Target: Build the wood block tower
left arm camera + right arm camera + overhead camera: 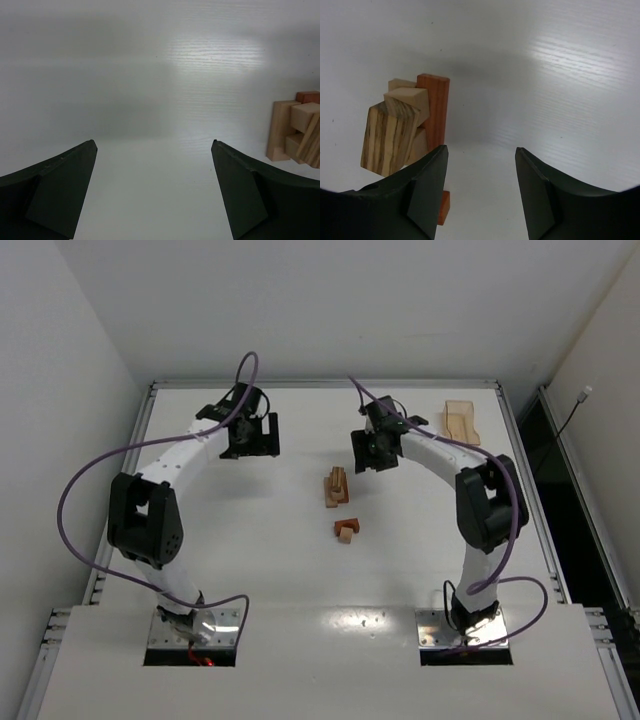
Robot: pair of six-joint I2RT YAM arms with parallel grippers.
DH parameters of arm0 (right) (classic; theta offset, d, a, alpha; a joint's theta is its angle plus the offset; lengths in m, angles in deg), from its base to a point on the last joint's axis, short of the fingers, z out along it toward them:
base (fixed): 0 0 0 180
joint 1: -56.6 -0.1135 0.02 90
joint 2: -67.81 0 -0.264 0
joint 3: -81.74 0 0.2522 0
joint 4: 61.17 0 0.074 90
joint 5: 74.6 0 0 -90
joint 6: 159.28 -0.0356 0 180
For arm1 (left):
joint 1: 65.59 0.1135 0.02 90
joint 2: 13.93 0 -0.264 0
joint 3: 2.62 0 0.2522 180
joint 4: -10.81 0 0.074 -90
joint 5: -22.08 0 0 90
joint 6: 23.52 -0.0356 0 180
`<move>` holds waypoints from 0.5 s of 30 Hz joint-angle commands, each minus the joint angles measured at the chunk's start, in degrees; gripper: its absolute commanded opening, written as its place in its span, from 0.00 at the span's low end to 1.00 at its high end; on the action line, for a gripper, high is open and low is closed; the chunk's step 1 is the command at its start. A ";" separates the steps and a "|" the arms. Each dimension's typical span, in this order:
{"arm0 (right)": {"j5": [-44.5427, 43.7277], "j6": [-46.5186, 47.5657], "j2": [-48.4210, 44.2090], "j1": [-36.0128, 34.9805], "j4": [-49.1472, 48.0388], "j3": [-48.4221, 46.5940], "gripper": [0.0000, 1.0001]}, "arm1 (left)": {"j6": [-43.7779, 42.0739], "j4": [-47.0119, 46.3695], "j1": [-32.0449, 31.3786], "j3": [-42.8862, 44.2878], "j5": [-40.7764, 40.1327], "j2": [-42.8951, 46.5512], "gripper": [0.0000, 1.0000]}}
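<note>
— Where is the pile of small light tan and reddish-brown wooden blocks (pixel 337 488)?

— Near the middle of the white surface (pixel 250 570), between the two arms and closer to the right one. From above it reads as one narrow stack.

— And up close?

— The right wrist view shows a reddish-brown wooden bar (pixel 433 107) standing upright, with a striped tan wooden cube (pixel 390 137) tilted beside it. Tan pieces sit behind them. Whether the cube leans on the bar or only overlaps it, I can't tell from that angle.

— Any blocks outside the pile?

— Two loose small wooden blocks (pixel 346 530), one reddish-brown and one tan, lie touching each other just nearer the arm bases.

— The left claw (pixel 153 145)?

— Spread wide, with only bare surface between its fingers. The pile is off to its right.

— The right claw (pixel 480 150)?

— Fingers apart, narrower than the left, nothing between them. The pile stands just to its left.

— Anything else?

— A translucent tan open tray (pixel 462 423) at the far right, well apart from the blocks.
</note>
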 commanded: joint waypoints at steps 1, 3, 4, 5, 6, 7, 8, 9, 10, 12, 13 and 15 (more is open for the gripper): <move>-0.87 -2.84 1.02 -1.68 0.59 -2.52 0.53 | -0.78 -2.30 0.78 -0.49 1.35 4.94 0.98; -0.87 -2.84 2.34 -1.69 0.59 -3.04 0.53 | -0.78 -2.30 1.30 -0.49 1.87 5.46 0.98; -0.87 -3.37 2.34 -2.30 0.59 -3.04 0.53 | -0.78 -2.30 1.30 -0.49 1.88 5.46 0.98; -0.87 -3.37 2.34 -2.31 0.59 -3.04 0.53 | -0.78 -2.30 1.82 -0.49 1.88 5.46 0.98; -0.87 -3.37 2.86 -2.31 0.59 -3.74 0.53 | -0.78 -2.30 1.83 -0.49 2.40 5.46 0.98; -0.87 -3.37 3.39 -2.31 0.59 -3.75 0.53 | -0.78 -2.30 1.83 -0.49 2.93 5.46 0.98; -0.87 -3.37 3.40 -2.83 0.59 -4.27 0.54 | -0.78 -2.30 2.35 -0.49 2.93 4.85 0.98; -0.87 -3.37 3.92 -2.83 0.59 -4.27 0.54 | -0.78 -2.30 2.36 -0.49 3.54 4.85 0.98; -0.87 -3.37 3.92 -2.83 0.59 -4.97 0.54 | -0.78 -2.30 2.36 -0.49 3.55 4.24 0.98; -0.87 -3.37 5.15 -3.36 0.59 -5.67 0.54 | -0.78 -2.30 2.36 0.03 4.16 4.23 0.98; -0.87 -3.37 5.15 -3.36 0.59 -5.68 0.54 | -0.26 -2.30 2.36 0.04 4.16 3.71 0.98; -0.87 -3.90 5.77 -3.89 0.59 -6.30 0.55 | -0.25 -2.30 2.36 0.04 4.69 3.71 0.98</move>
